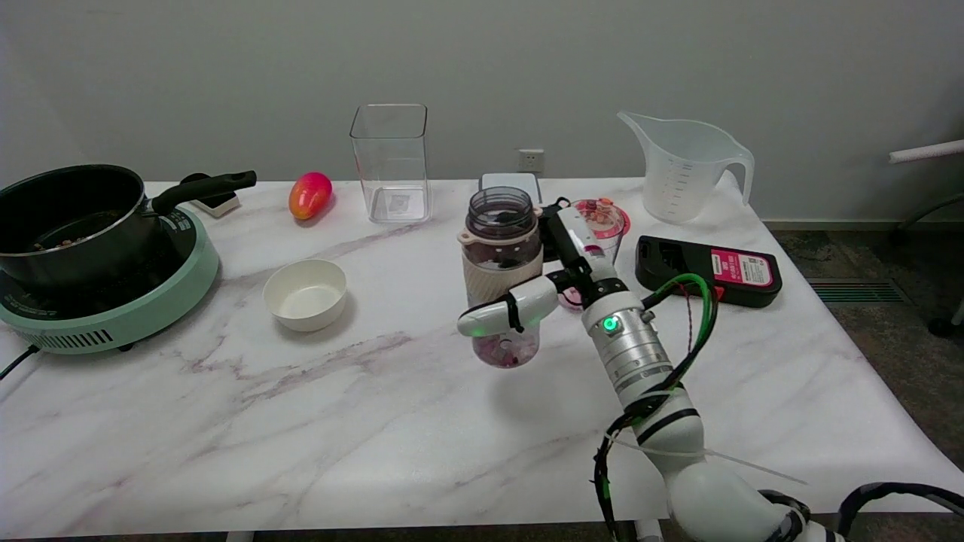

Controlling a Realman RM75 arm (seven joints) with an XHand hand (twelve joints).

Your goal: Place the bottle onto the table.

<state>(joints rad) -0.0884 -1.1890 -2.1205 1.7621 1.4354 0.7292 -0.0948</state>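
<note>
Clear bottle (pixel 501 282) in right hand (pixel 553 290) — fingers wrapped around its ribbed sleeve — label writing unreadable.

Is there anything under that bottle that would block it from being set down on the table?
Nothing visible does. The robot hand holds the bottle upright over a bare patch of table; the white bowl sits off to one side.
</note>
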